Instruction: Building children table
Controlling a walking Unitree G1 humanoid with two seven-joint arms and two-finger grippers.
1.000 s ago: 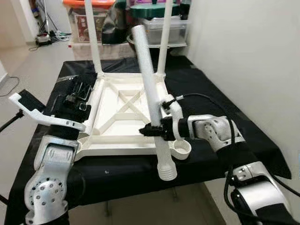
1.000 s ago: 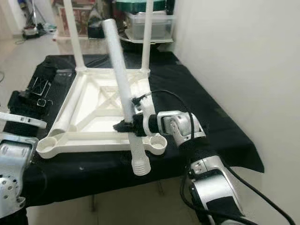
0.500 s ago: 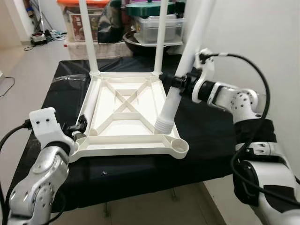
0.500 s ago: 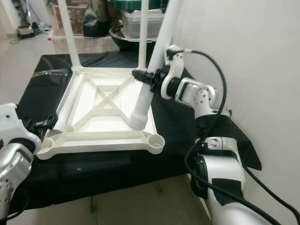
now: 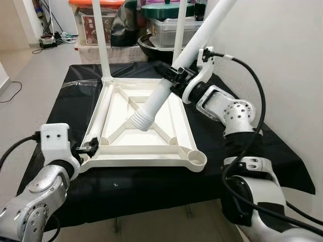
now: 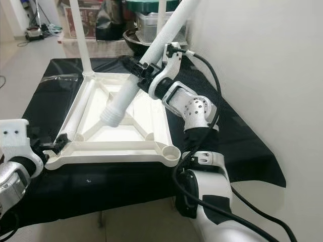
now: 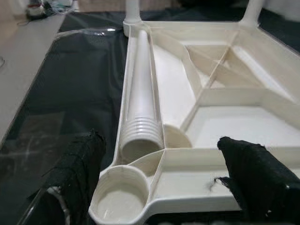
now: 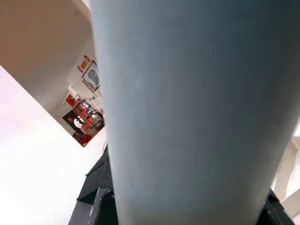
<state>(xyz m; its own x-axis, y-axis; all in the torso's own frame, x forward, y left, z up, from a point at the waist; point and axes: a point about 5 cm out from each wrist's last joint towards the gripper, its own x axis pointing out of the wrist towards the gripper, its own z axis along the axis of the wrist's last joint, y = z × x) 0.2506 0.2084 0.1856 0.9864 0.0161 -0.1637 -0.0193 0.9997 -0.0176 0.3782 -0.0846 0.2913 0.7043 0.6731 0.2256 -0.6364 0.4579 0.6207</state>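
White plastic tabletop lies upside down on the black-draped bench, near edge by the left gripper, whose fingers gape around its corner socket. Beyond, the right gripper clamps a tilted leg mid-shaft, ribbed end over the centre. It looks light, stiff, slippery; grip mid-shaft.

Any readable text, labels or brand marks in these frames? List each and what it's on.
None can be read.
Red printed label on the storage box behind the table: too small and blurred.
Red signs on the far wall in the right wrist view: blurred, unreadable.
White table frame, the held leg and both grippers: no visible markings.
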